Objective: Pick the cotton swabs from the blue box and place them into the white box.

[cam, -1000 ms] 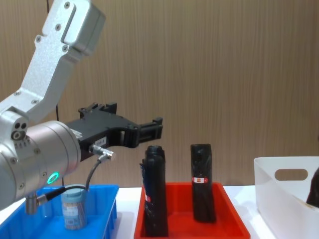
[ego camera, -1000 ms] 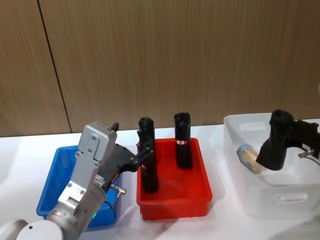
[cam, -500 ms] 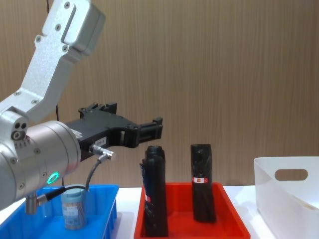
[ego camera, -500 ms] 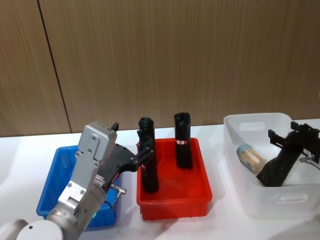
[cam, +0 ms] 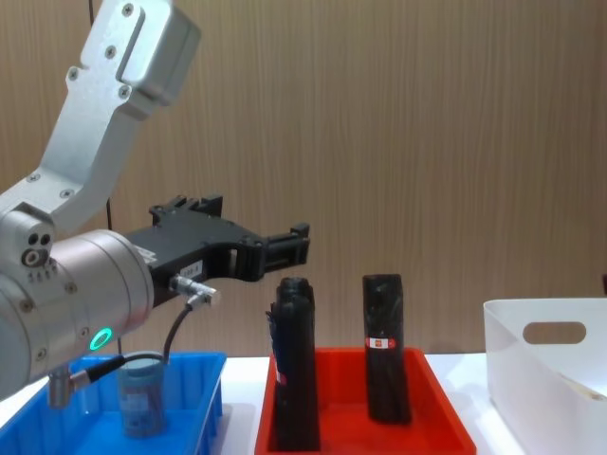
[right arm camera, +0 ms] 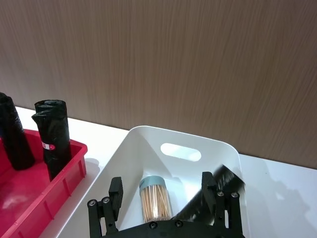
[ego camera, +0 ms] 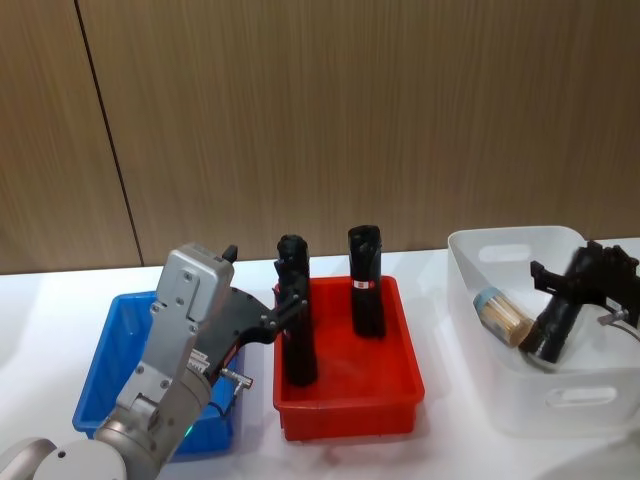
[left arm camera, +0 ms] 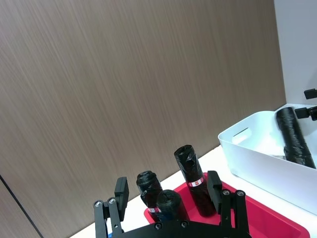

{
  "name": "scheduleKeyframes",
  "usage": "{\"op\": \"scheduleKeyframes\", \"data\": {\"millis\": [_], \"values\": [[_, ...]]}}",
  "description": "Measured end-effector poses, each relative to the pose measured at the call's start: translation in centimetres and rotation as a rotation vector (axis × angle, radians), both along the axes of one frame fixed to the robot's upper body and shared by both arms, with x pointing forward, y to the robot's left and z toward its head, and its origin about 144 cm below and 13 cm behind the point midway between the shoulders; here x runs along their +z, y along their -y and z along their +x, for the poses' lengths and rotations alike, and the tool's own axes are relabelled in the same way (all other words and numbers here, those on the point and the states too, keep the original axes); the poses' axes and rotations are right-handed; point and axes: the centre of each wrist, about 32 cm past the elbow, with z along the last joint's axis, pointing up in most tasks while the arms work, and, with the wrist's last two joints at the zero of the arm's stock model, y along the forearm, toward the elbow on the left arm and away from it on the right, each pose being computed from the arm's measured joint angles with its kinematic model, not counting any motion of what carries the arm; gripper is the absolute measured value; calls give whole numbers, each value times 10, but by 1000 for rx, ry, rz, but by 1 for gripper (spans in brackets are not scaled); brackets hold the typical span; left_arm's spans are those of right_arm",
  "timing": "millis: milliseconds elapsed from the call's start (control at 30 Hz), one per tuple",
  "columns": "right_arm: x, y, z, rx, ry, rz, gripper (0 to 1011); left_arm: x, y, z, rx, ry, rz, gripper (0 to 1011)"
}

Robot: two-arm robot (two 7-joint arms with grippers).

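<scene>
Cotton swab tub point(ego camera: 500, 313) lies on side in white box point(ego camera: 575, 398); second tub point(cam: 140, 396) upright in blue box point(cam: 204, 391). Right gripper point(ego camera: 580, 274) (jaws spread, empty) has opened low in white box since half-second ago. Left gripper point(cam: 283, 248) unmoved, open, above red bin point(ego camera: 345, 405).

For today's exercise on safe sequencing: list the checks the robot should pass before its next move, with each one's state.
1. One cotton swab tub lying inside the white box: ok.
2. The right gripper open, empty: ok.
3. The left gripper open, empty: ok.
4. A second tub standing in the blue box, ready to pick: ok.
5. A black roll in the white box, likely misplaced: not ok.
</scene>
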Motion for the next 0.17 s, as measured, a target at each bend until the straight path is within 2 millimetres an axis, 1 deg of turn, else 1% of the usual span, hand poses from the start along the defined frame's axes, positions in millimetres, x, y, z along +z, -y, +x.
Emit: {"op": "scheduleKeyframes", "data": {"millis": [167], "values": [[0,0,0,1,1,2,1002,0,0,0,0,0,0,1004]]}}
